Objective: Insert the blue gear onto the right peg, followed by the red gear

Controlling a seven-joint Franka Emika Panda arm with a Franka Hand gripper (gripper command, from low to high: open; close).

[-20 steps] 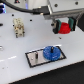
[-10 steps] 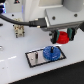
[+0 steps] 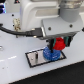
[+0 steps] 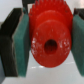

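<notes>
My gripper is shut on the red gear, a small bright-red disc held between the two fingers. In the wrist view the red gear fills the middle, its hub hole facing the camera, clamped between two green pads. The blue gear lies on the pale plate with the dark rim, just below and beside the red gear. I cannot see the right peg; the blue gear and the gripper cover that spot. One thin pin stands on the plate toward the exterior view's left.
The white arm body fills the upper part of the exterior view. A black cable runs across at the exterior view's left. The plate rests on a white table.
The arm has closed in on the plate. The gripper with the red gear has come down toward the blue gear on the plate.
</notes>
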